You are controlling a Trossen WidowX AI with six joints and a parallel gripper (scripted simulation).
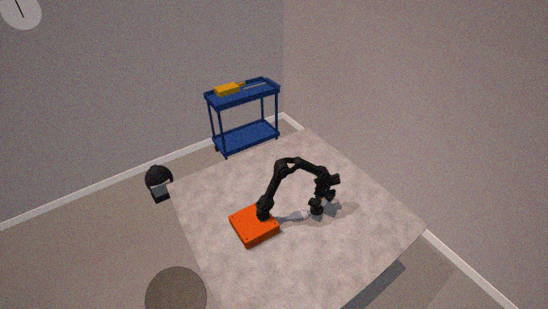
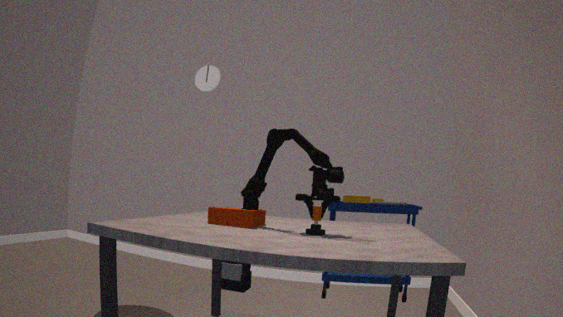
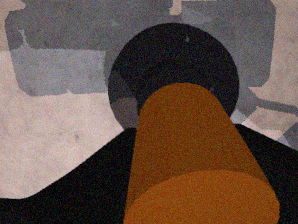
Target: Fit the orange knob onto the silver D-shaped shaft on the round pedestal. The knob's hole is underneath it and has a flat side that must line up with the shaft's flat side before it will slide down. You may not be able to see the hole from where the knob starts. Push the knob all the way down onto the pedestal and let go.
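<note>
The orange knob (image 2: 316,213) (image 3: 187,140) is upright between the fingers of my gripper (image 2: 317,215), which is shut on it. The dark round pedestal (image 2: 315,231) (image 3: 170,45) stands on the table directly below. In the exterior view a short light piece of the silver shaft (image 2: 316,222) shows between the knob's lower end and the pedestal, so the knob is above the pedestal, not down on it. In the wrist view the knob covers the shaft. The hole and both flat sides are hidden.
The arm's orange base block (image 1: 254,226) (image 2: 237,217) sits on the table (image 1: 291,263) (image 2: 174,232), to the left of the pedestal. A blue cart (image 1: 246,137) (image 2: 374,208) with a yellow tool (image 1: 227,89) (image 2: 356,199) stands beyond the table.
</note>
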